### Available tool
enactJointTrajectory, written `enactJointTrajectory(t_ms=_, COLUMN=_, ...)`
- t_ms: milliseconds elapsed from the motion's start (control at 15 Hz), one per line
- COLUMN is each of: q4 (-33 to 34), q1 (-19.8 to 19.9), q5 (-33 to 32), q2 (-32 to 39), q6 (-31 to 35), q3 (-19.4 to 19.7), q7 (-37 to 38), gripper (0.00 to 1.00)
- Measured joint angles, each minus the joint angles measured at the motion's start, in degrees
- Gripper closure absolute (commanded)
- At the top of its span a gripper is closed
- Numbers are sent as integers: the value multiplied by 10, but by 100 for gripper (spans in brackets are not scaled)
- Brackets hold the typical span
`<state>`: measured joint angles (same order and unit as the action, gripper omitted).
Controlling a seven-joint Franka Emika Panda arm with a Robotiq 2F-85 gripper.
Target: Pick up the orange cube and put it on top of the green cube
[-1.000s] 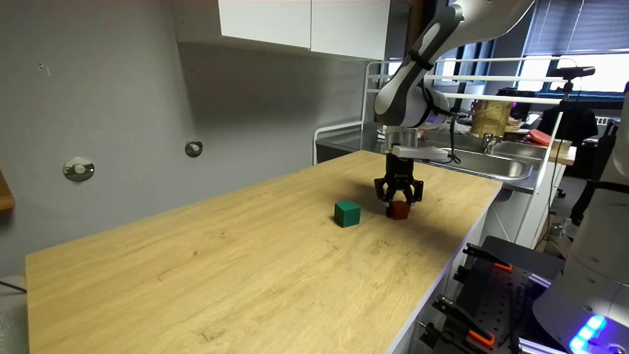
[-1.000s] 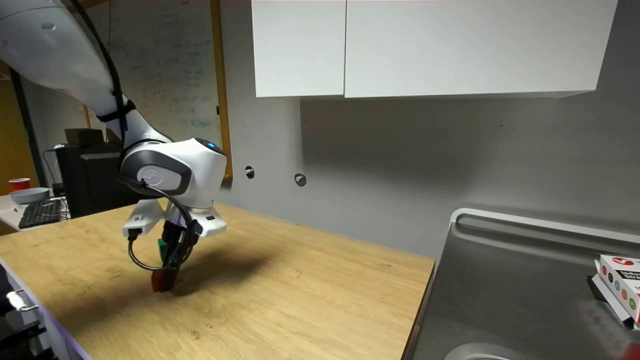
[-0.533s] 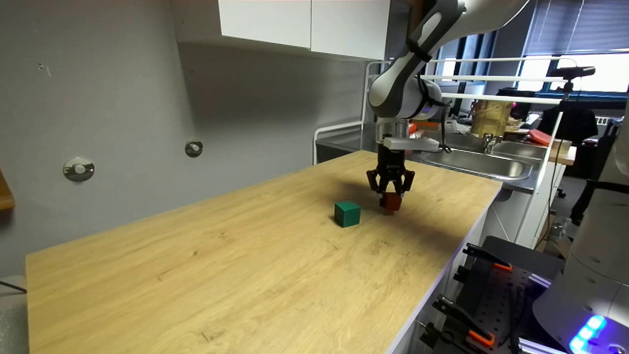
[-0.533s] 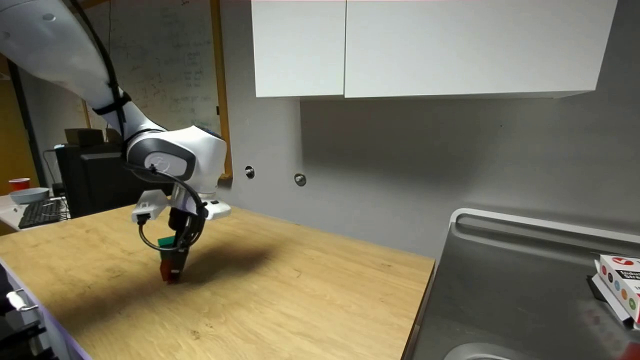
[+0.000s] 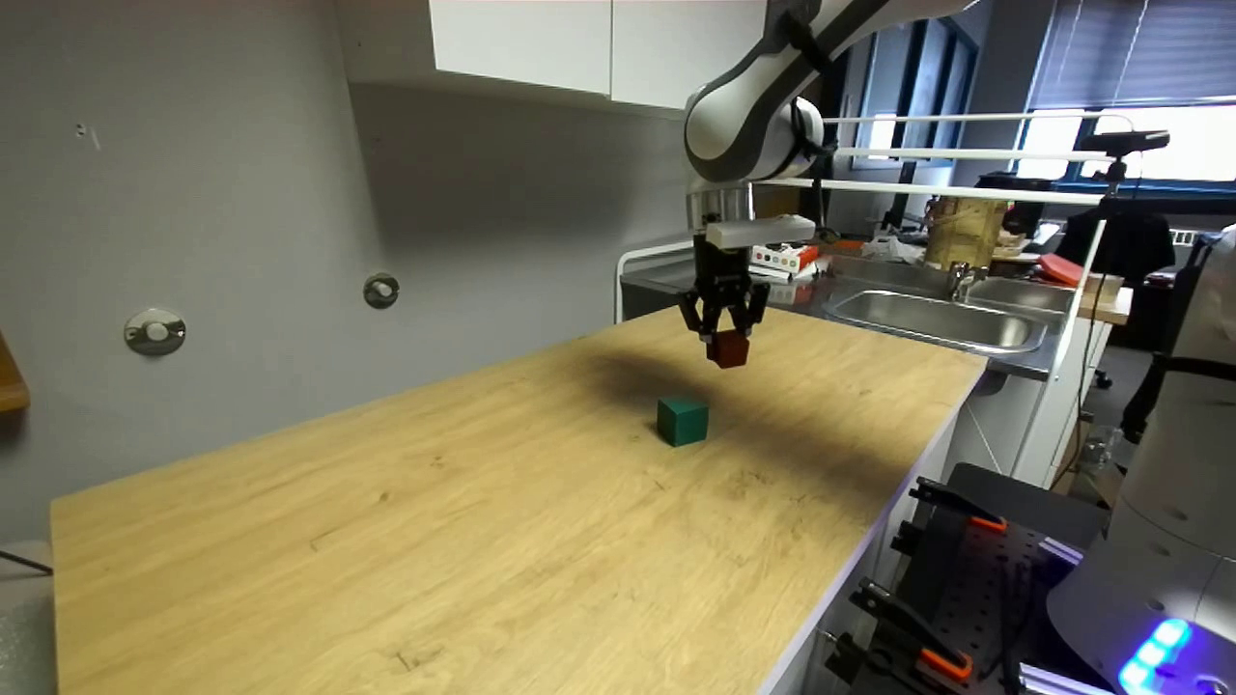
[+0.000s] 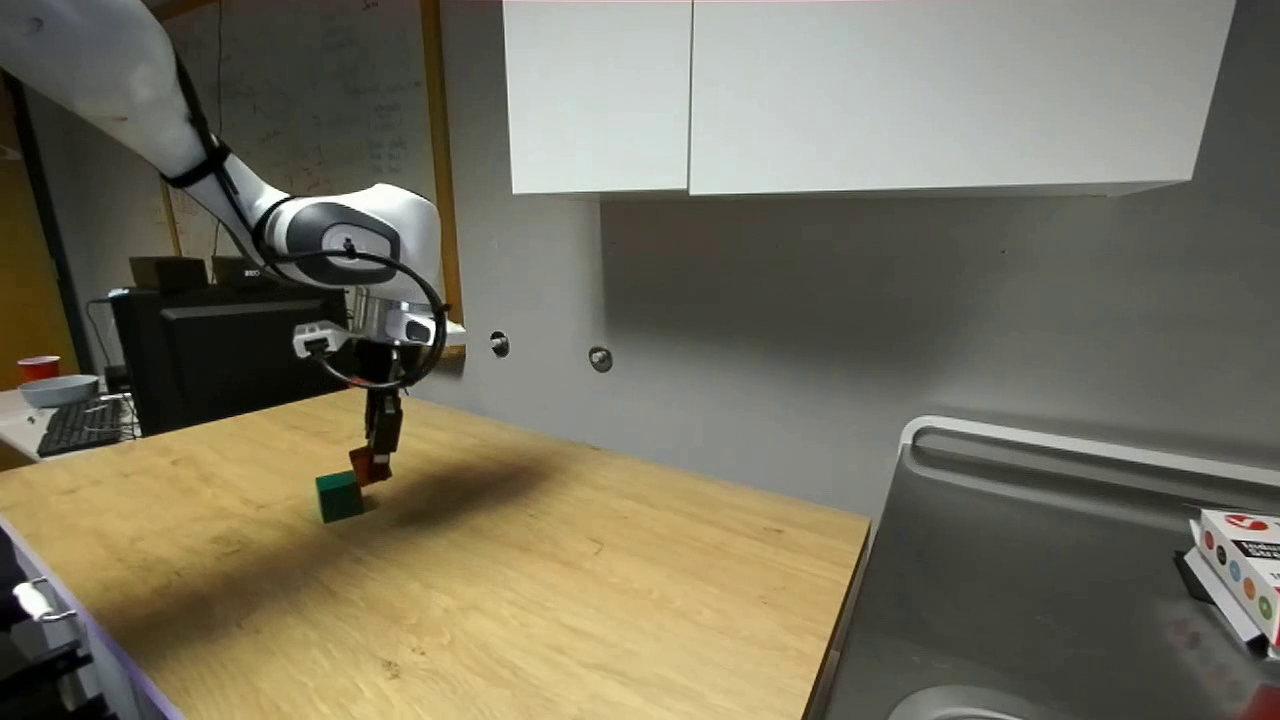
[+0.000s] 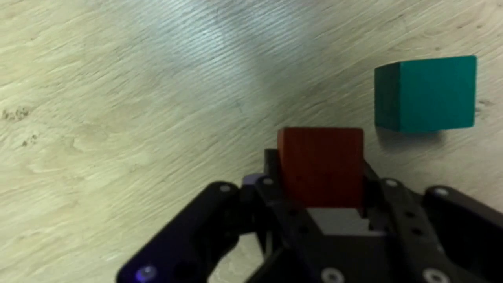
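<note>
Left to right in an exterior view: green cube [image 5: 683, 422] rests on the table [image 5: 406, 569]; orange cube [image 5: 731, 350] is up and to its right, clear of the surface, pinched in the gripper [image 5: 727, 338], which is drawn in to the cube's width. Step in hand, as judged, is the carry: shift left with the lower face kept above the green cube's top, line up the sides, correct the apparent slight tilt, lower to touch, let go without sideways push. Room: wall [image 5: 241, 241] along the left and far side, table running long leftward, its edge and the sink [image 5: 927, 314] at right, so travel is best kept over the table.
</note>
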<state>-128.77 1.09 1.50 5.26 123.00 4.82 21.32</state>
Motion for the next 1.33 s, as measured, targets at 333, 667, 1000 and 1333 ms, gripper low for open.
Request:
enactJointTrajectory(t_ms=333, q4=42, q1=-20, q5=-2, q2=8, q6=-24, q3=-25, q7=1, gripper=80)
enactJointTrajectory(t_ms=667, q4=73, q1=-41, q5=-2, q2=43, q6=-31, q3=-44, q7=1, gripper=80)
enactJointTrajectory(t_ms=1000, q4=86, q1=-51, q5=-2, q2=78, q6=-41, q3=-49, q7=1, gripper=80)
enactJointTrajectory(t_ms=1333, q4=86, q1=-55, q5=-1, q2=92, q6=-52, q3=-51, q7=1, gripper=80)
